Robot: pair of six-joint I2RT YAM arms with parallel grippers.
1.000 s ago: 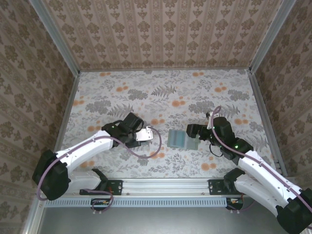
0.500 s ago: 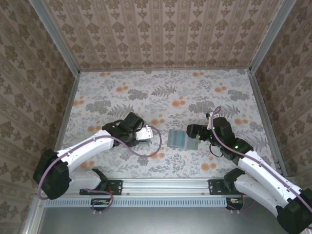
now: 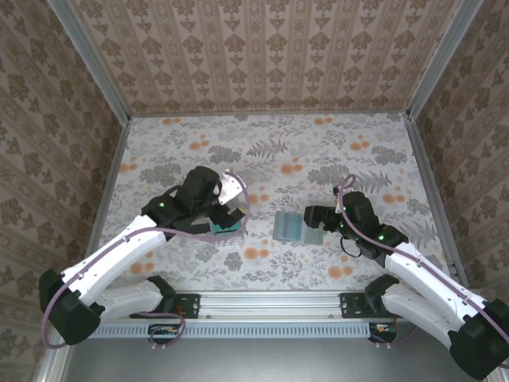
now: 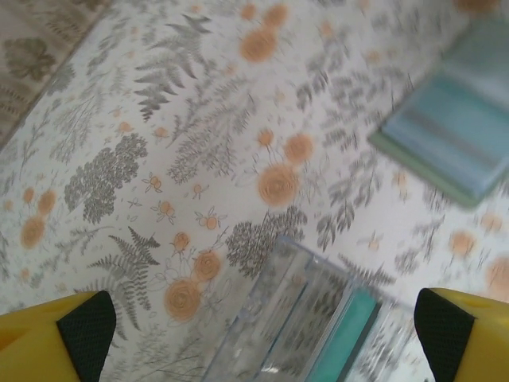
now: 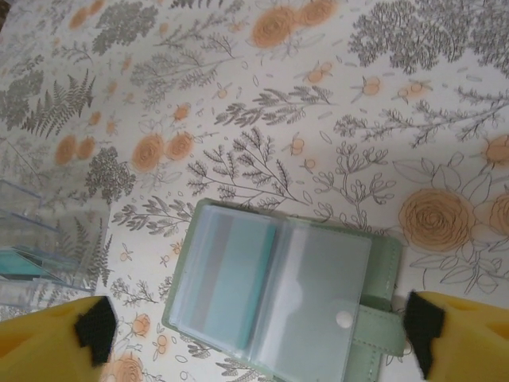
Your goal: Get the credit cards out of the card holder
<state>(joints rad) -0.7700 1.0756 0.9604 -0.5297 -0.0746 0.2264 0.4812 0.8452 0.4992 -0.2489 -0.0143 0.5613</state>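
The card holder (image 5: 278, 286) lies open on the floral table, sage-green with clear sleeves and a snap strap on the right. A teal credit card (image 5: 235, 278) sits in its left sleeve. My right gripper (image 5: 261, 334) is open just above it, one fingertip on each side of the holder. In the top view the holder (image 3: 289, 227) lies at centre, with the right gripper (image 3: 312, 216) at its right edge. My left gripper (image 4: 266, 338) is open above a clear plastic tray (image 4: 294, 318), where another teal credit card (image 4: 346, 338) stands in a slot.
The clear tray (image 3: 225, 228) lies left of the holder, under the raised left gripper (image 3: 227, 211). The tray's corner (image 5: 48, 247) shows left of the holder in the right wrist view. Papered walls and metal rails (image 3: 429, 199) close in the table.
The left gripper has opened and lifted up and back from the tray, leaving a teal card standing in it. The right gripper has stayed in place over the holder.
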